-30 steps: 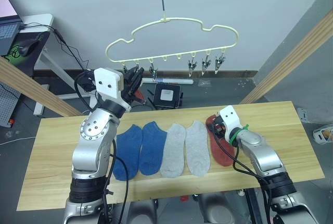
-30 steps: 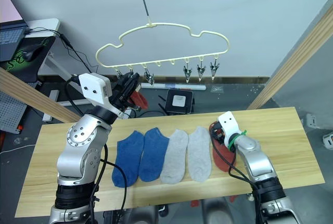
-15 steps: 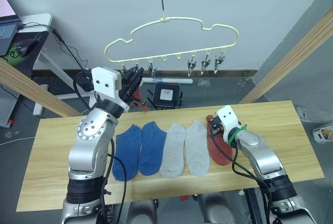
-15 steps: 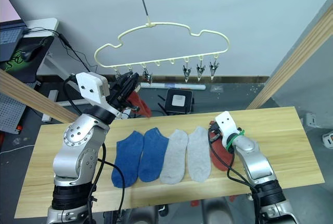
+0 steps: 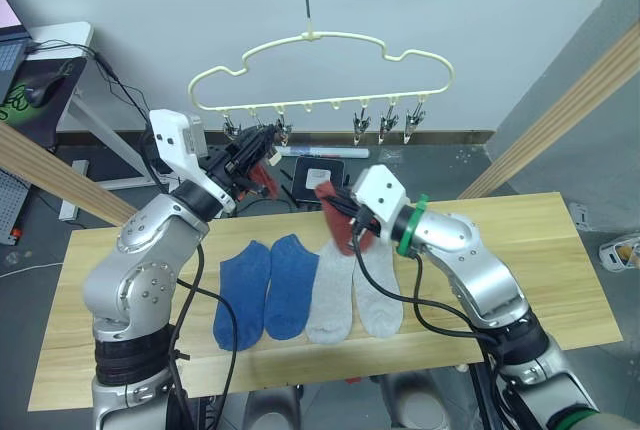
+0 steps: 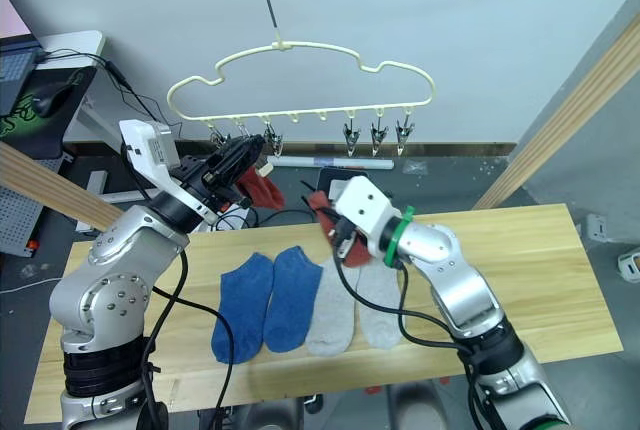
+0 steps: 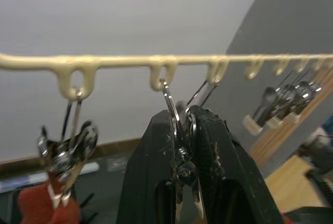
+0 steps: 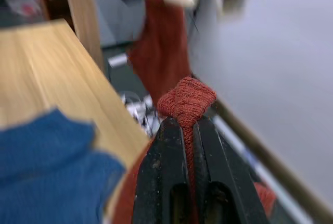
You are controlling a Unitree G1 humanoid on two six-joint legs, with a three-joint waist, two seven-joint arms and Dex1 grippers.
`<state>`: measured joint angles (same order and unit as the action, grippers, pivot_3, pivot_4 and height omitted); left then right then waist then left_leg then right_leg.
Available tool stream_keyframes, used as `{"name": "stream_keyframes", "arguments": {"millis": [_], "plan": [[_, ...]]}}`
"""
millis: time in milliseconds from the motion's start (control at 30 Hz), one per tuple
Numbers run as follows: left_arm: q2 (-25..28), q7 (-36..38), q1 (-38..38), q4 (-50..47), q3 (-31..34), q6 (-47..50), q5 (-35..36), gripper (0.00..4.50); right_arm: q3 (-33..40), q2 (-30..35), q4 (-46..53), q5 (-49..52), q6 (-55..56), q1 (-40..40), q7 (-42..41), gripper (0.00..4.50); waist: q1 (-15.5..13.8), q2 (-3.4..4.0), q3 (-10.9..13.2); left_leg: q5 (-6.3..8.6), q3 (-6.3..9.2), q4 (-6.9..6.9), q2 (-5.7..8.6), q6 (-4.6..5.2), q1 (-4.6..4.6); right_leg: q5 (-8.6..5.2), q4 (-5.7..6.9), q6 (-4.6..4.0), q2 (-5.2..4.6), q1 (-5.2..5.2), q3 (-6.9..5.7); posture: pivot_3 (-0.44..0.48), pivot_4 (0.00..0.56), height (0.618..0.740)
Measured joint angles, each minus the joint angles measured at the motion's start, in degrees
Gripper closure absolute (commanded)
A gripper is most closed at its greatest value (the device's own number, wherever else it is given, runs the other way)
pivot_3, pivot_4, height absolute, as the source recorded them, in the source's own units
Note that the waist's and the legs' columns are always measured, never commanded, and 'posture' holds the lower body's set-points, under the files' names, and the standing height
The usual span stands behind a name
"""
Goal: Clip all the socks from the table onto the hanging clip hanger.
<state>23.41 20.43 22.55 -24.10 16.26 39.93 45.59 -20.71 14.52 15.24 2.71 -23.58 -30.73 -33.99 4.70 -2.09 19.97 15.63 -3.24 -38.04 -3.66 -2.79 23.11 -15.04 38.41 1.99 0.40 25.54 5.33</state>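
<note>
Soft knitted rust-red sock [image 8: 186,99] cloth sits pinched in a matt black plastic claw [image 8: 188,146], above a pale, grained wood tabletop [image 5: 560,250] at lower frame, while shiny metal clips [image 7: 179,146] dangle from a smooth, pale yellow clip hanger [image 5: 320,40] at upper centre.

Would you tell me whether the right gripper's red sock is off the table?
Off: the right gripper holds the red sock raised above the table.

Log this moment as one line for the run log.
left gripper: squeezing hanger clip | right gripper: holding red sock lifted
</note>
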Motion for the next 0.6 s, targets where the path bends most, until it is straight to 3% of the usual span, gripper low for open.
{"name": "stream_keyframes", "arguments": {"millis": [333,600], "plan": [[2.1,-3.4,0.8,0.0,3.5,6.6,11.9,4.25,-1.7,-4.4,-6.4,-1.3,5.8,-2.2,-0.3,4.50,0.0,-0.06,0.0,0.00,0.05,-0.03,0.02,0.00,0.12,0.02,-0.09,-0.03,-0.13,0.01,-0.14,-0.069,0.313,0.738],[2.9,-4.0,0.6,-0.1,3.1,6.9,13.5,4.25,-2.2,-6.3,-8.4,-1.5,9.3,-4.4,-1.0,4.50,0.0,-0.10,-0.1,-0.01,0.03,-0.12,0.04,0.00,0.26,0.02,0.19,-0.04,-0.17,0.25,-0.16,-0.059,0.310,0.738]]}}
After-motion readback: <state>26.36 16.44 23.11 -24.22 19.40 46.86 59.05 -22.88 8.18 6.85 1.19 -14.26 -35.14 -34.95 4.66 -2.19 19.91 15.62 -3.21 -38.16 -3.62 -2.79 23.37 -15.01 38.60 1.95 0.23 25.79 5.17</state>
